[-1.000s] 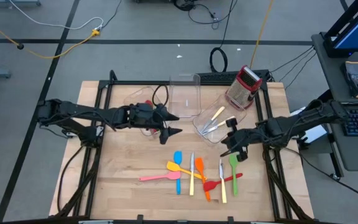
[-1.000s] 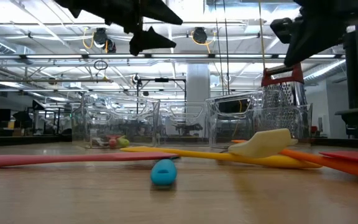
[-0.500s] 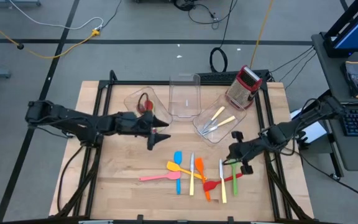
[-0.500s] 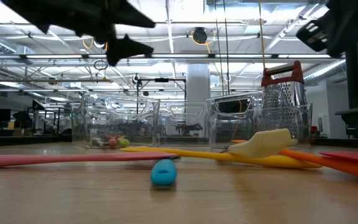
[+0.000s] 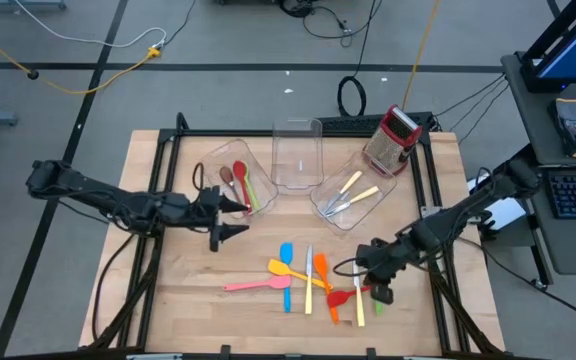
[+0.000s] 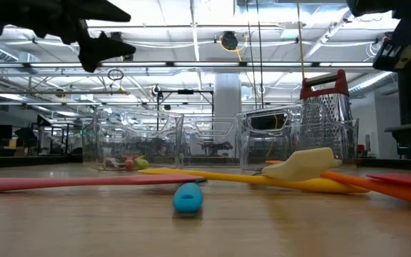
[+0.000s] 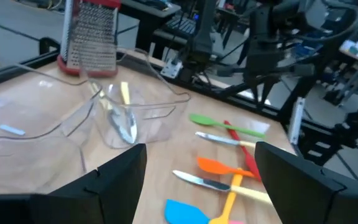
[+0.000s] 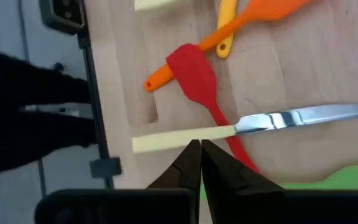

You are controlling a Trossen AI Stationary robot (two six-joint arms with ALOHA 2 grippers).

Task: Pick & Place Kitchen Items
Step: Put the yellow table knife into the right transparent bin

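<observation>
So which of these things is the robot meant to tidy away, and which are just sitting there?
For the job:
- blue spatula
- yellow spatula
- pink spatula
- orange spatula
- red spatula
- cream-handled knife
- spoons already in the left bin
- cutlery already in the right bin

Just sitting there:
- box grater
- empty middle bin

Three clear plastic bins point(image 5: 297, 155), one red-and-silver box grater point(image 5: 392, 140), three spoons in left bin point(image 5: 239, 184), two cream-handled cutlery pieces in right bin point(image 5: 351, 192), eight utensils on wooden table point(image 5: 313, 280).
</observation>
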